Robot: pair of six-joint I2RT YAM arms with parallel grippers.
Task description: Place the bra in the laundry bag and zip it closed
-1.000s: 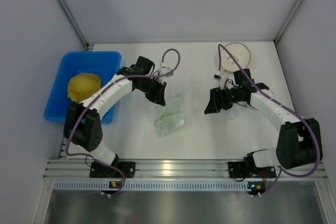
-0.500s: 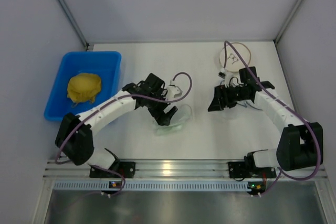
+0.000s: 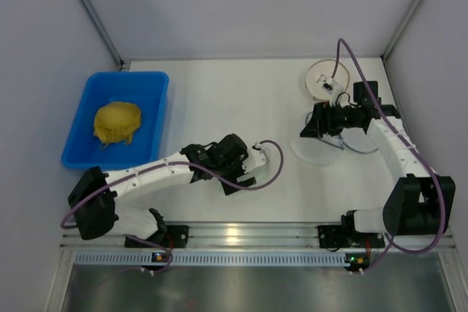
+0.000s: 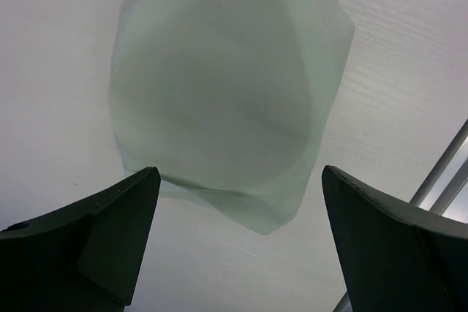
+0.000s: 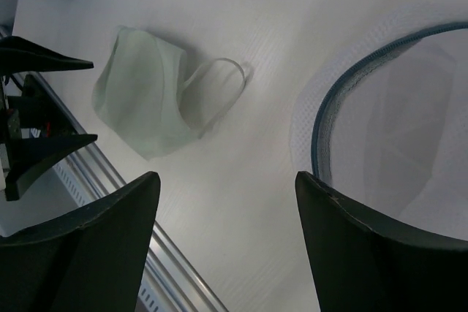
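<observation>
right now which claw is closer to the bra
Left. The left claw is open just above the bra; the right claw is well away, by the laundry bag.

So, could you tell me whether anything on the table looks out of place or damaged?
Nothing looks damaged or spilled. The bra lies folded on the table, one strap looping out toward the bag but clear of it. The left gripper and right gripper are open, holding nothing.
</observation>
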